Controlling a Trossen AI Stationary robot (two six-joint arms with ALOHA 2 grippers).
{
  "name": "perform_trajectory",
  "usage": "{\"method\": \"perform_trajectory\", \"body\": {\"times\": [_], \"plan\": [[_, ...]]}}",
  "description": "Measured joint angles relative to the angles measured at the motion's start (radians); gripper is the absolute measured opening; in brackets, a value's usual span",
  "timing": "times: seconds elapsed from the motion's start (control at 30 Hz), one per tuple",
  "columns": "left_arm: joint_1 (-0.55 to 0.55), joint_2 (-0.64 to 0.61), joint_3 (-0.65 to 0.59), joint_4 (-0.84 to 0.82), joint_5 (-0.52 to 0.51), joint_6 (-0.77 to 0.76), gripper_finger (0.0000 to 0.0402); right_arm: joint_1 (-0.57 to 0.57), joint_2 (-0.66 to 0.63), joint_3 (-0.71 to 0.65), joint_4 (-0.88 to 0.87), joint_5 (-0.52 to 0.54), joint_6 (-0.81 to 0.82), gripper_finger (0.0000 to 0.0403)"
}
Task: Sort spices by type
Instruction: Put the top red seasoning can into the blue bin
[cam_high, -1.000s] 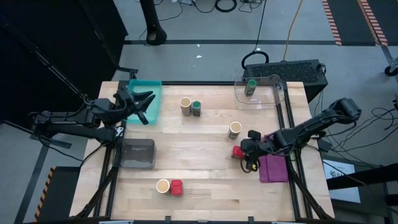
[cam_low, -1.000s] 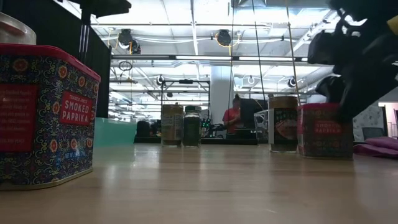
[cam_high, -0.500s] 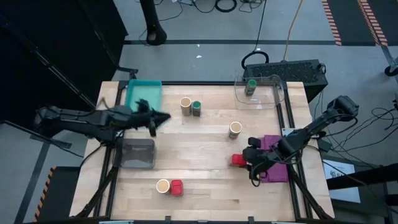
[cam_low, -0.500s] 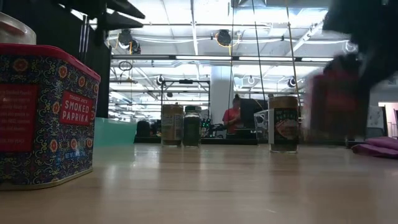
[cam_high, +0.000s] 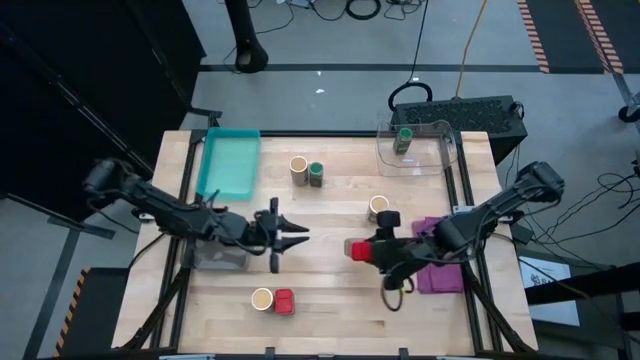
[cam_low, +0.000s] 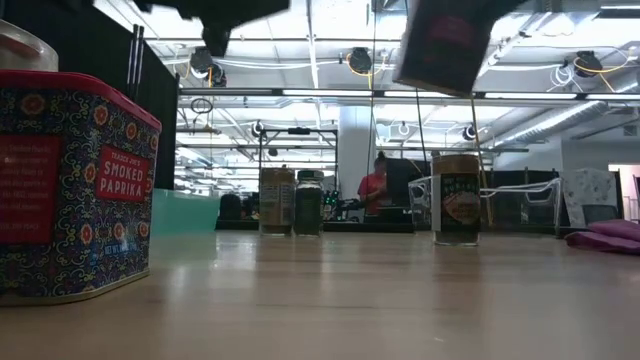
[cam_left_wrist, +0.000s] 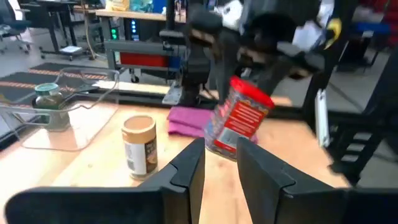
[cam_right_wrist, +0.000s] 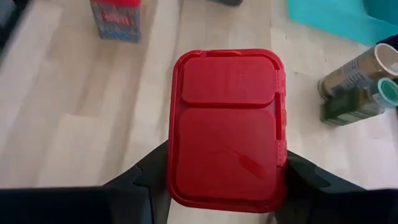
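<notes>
My right pincer (cam_high: 368, 249) is clamped on a red tin (cam_high: 356, 248), lifted off the counter (cam_high: 330, 290). Its twin (cam_high: 284, 301) sits down-left, near my left pincer (cam_high: 292, 235), which is open and empty.

1. Both arms are dark, slim and jointed, with black cables trailing along them.
2. The left tool (cam_high: 290, 236) ends in two pointed black fingers (cam_left_wrist: 186, 168), broad and angular.
3. The right tool (cam_high: 366, 249) carries a dark cable loop and a yellow-and-white patch near its wrist.
</notes>
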Motion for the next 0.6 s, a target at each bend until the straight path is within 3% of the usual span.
{"method": "perform_trajectory", "body": {"times": [0.13,0.4,0.6], "plan": [[-0.003,0.07,0.0,0.086,-0.004,0.085,0.0133,-0.048,0.069,0.068,-0.026,-0.004,-0.078,0.0185],[0.024,0.165,0.003,0.143,-0.006,0.213,0.027,-0.124,0.104,0.106,-0.013,-0.004,-0.142,0.0185],[0.081,0.249,0.048,0.201,-0.024,0.275,0.0294,-0.16,0.104,0.106,0.023,-0.004,-0.173,0.0185]]}}
